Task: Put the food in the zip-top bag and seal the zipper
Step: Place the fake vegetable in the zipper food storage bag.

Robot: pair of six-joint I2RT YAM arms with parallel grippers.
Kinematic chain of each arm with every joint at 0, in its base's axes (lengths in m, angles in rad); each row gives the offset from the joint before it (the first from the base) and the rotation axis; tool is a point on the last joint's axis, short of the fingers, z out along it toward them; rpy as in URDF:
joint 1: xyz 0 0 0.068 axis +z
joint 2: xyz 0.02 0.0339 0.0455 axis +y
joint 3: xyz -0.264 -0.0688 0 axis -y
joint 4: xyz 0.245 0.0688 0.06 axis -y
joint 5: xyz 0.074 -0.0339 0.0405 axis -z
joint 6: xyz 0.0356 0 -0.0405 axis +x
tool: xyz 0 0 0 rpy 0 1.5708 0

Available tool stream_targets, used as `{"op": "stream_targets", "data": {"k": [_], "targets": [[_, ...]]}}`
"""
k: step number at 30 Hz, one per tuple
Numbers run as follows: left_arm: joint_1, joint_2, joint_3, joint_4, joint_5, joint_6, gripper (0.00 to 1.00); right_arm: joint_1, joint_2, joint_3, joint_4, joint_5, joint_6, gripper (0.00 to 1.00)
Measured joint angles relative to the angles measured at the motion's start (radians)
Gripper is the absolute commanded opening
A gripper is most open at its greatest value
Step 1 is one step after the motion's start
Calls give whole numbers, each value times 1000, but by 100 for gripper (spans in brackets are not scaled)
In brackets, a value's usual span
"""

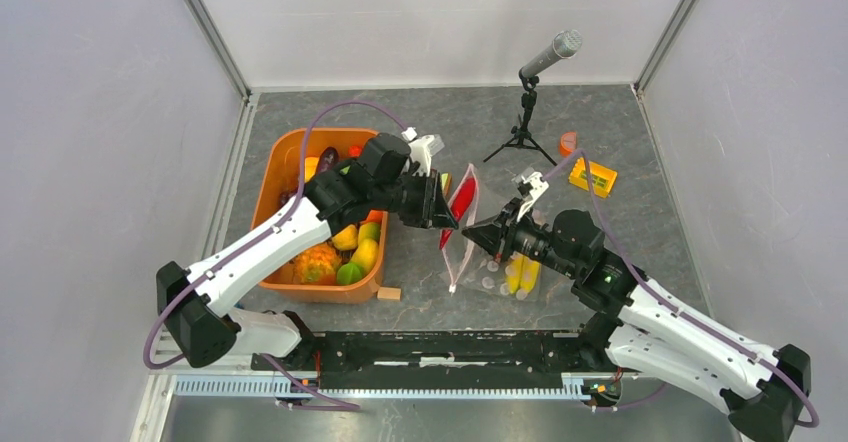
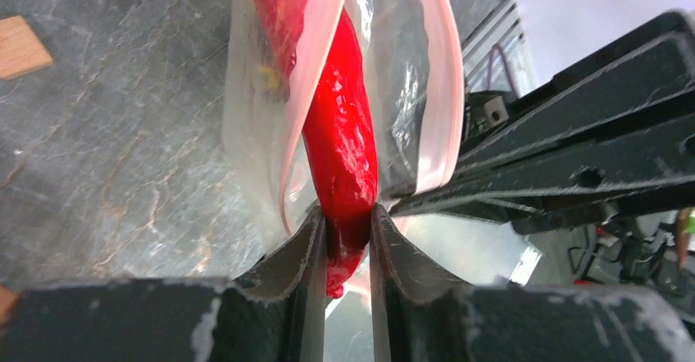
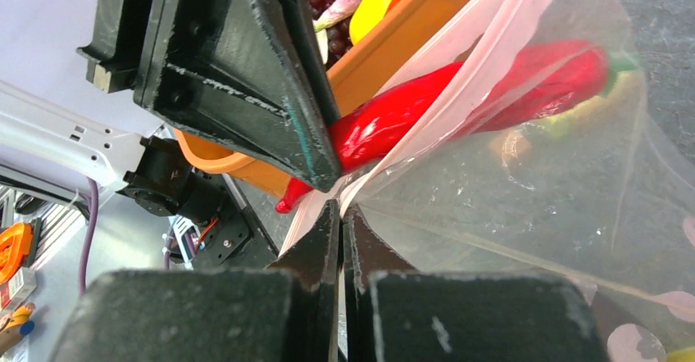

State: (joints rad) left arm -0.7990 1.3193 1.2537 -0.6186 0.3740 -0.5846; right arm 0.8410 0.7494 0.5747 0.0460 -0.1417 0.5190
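One pepper (image 2: 340, 133) partway into the bag (image 2: 393, 67)
Left gripper (image 2: 346, 214) pinches it mid-frame, right gripper (image 3: 340, 214) pinches the bag lip; next, push deeper, let go.

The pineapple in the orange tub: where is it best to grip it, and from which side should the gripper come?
Probably from straight above, with the jaws across the bumpy body of the pineapple. The walls of the orange tub and the neighbouring fruit lying against it seem to block any approach from the side.

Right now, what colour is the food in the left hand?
Glossy red pepper; clearest in left wrist view.
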Motion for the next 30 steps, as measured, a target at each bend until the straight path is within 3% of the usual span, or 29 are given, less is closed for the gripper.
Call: {"op": "stream_targets", "data": {"k": [6, 16, 20, 23, 28, 30], "targets": [[-8, -8, -23, 111, 3, -106, 36, 23, 4, 12, 6, -1, -14, 0], [-10, -22, -84, 186, -51, -139, 78, 30, -70, -12, 61, 32, 13, 0], [-12, -35, -90, 184, -81, -123, 80, 30, -107, -24, 105, 67, 39, 0], [-12, -66, -90, 183, -82, -109, 89, 30, -114, -24, 99, 122, 45, 0], [-12, -210, -90, 180, -92, -60, 100, 30, -155, -42, 81, 231, 57, 0], [-15, -297, -94, 182, -148, -35, 100, 30, -176, -60, 81, 257, 60, 0]]}}
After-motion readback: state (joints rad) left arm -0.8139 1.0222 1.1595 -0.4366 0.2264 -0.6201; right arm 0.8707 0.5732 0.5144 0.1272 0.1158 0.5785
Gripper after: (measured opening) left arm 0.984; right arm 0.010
